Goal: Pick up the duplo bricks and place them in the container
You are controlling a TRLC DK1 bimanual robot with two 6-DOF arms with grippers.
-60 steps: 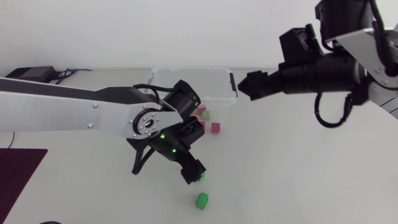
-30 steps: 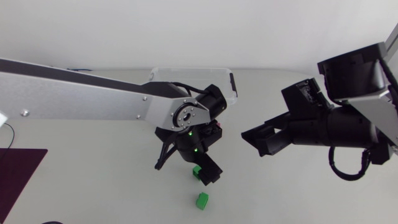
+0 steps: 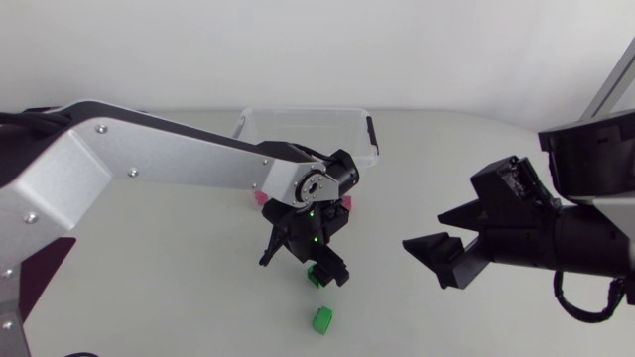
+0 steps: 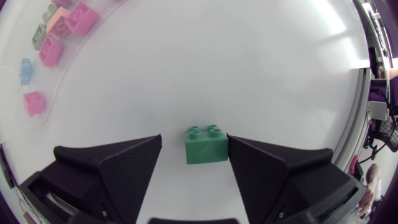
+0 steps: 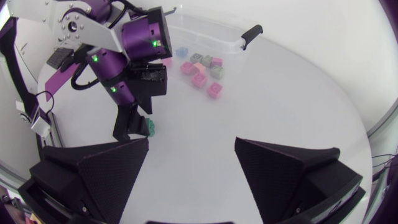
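Left gripper: the matte black left gripper (image 4: 194,138) is held low over the white table (image 3: 476,159), in front of the container; its two wedge fingers are spread apart and nothing is clamped.
Brick at the left gripper: a small green square duplo brick with four studs (image 4: 206,146) stands upright on the table between the parted fingers. A clear gap is seen on one side. On the other side the finger is just beside the brick, and contact cannot be told.
Second green brick: another small green duplo brick (image 3: 321,319) lies on the table near the first one, on the side away from the container and apart from both grippers.
Container: a clear plastic rectangular container with a black handle clip (image 3: 308,134) stands behind the left gripper, toward the table's far edge.
Other bricks: several pink duplo bricks (image 5: 198,81), a greyish brick (image 5: 216,71) and a pale blue brick (image 5: 181,51) are gathered inside the container.
Right gripper: the matte black right gripper (image 5: 191,142) is held well apart from the bricks, with its fingers wide apart and nothing between them.
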